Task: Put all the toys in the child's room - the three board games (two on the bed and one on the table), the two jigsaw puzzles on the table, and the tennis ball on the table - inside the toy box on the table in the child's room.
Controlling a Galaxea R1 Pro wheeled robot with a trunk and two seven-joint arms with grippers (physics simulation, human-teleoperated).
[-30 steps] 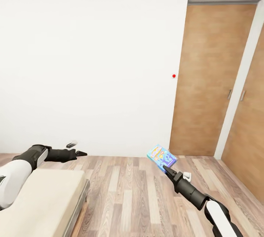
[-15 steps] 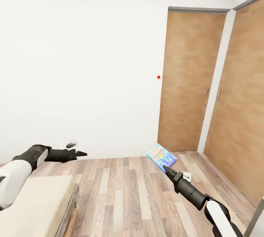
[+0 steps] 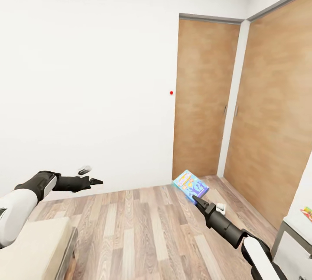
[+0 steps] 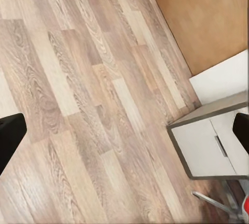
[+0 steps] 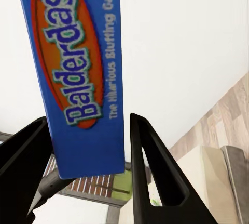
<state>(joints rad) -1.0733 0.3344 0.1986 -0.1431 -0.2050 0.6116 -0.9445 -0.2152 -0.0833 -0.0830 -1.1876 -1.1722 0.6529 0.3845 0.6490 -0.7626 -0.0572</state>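
One board game (image 3: 191, 185), small blue box, rides in right gripper (image 3: 194, 199) above wood floor (image 3: 143, 228), robot in transit. Carry well: keep wrist steady, box level, steer w/ care toward table (image 3: 299, 217) corner at right. Right gripper's jaws closed on box edge, firm grip per wrist view. Left gripper (image 3: 89, 175) spread wide, nothing in it, near bed (image 3: 34, 249).

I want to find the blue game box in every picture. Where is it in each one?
Head view: the blue game box sits low and a bit right of the middle, held up over the wood floor by the right gripper.
Right wrist view: the same box stands tall between the fingers, its side reading "Balderdash".
Left wrist view: I can't find it there.
Shared landmark: the wood floor, seen in all three.
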